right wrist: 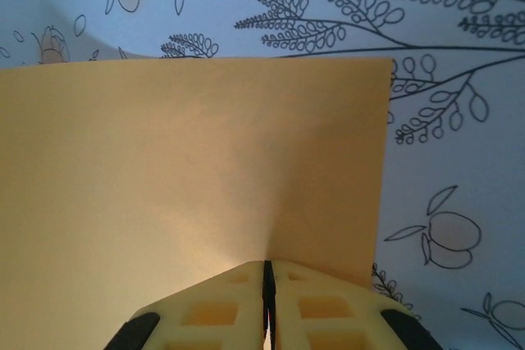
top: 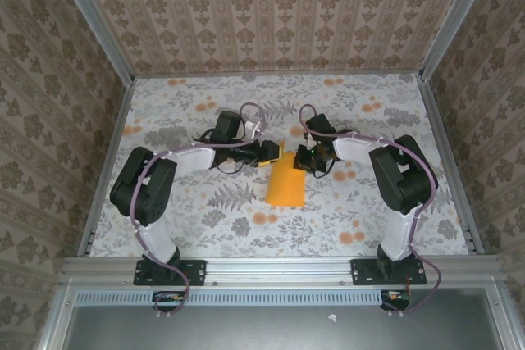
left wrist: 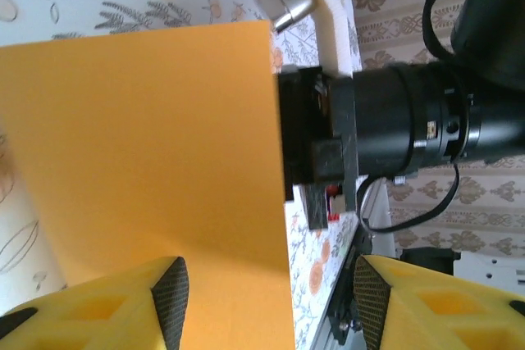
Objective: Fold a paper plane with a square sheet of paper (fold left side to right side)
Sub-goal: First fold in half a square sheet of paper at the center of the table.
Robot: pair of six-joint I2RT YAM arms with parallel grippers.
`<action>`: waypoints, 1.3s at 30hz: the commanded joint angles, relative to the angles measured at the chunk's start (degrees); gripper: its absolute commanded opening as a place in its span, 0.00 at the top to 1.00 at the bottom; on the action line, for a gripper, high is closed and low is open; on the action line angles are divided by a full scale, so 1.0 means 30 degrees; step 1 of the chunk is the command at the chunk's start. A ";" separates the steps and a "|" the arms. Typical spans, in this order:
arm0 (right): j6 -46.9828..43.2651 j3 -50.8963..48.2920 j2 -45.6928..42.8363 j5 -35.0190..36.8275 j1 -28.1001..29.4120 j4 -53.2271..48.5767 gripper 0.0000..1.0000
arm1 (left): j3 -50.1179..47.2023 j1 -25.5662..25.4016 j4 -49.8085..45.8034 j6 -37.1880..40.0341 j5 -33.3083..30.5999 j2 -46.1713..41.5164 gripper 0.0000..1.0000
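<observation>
Papered walls (top: 271, 14) in a brown leaf pattern close off three sides of the table, and a metal rail (top: 279, 268) runs along the near edge, so the flowered grey-white cloth (top: 205, 194) lies as a boxed-in floor with plenty of bare room to the left, the right and the back. The orange sheet of paper (top: 285, 184) lies near the middle, flat at its near end, with its far end between the two arms, which reach in from either side. From above, the left gripper (top: 269, 153) and the right gripper (top: 305, 159) look close together at that far end, but their fingers are too small and dark there to read. The wrist cameras settle it. On the left, the left gripper (left wrist: 271, 293) has its yellow fingers (left wrist: 115, 309) spread wide, one over the sheet of paper (left wrist: 148, 153) and one past its straight edge, holding nothing; the right arm's black wrist (left wrist: 410, 133) sits just beyond that edge. On the right, the right gripper (right wrist: 268, 272) has its fingers pressed together on the far end of the sheet of paper (right wrist: 189, 161), a soft shadow fanning up from the pinch. The sheet's left part is cut off by the frame in both wrist views.
</observation>
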 commanded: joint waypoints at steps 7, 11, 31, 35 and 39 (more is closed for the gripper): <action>0.0098 -0.1091 -0.2563 0.0248 -0.0372 0.0600 0.82 | 0.1011 -0.0511 0.2149 -0.1921 -0.0186 0.2252 0.56; 0.0149 -0.1814 -0.4429 0.0391 -0.0898 0.0501 0.67 | 0.1159 -0.0599 0.2327 -0.2172 -0.0323 0.2608 0.64; 0.4152 -0.3204 -0.3032 -0.4641 -0.0483 0.4675 0.87 | 0.1135 -0.0659 0.1732 -0.1851 -0.0723 0.2467 0.74; 0.3077 -0.2806 -0.3357 -0.3449 -0.0483 0.2906 1.00 | 0.1110 -0.0499 0.0201 -0.0860 -0.1260 0.1411 0.68; 0.1838 -0.2184 -0.3366 -0.1544 -0.0486 0.0726 1.00 | 0.0765 -0.0225 -0.2562 0.0611 -0.2779 -0.0434 0.56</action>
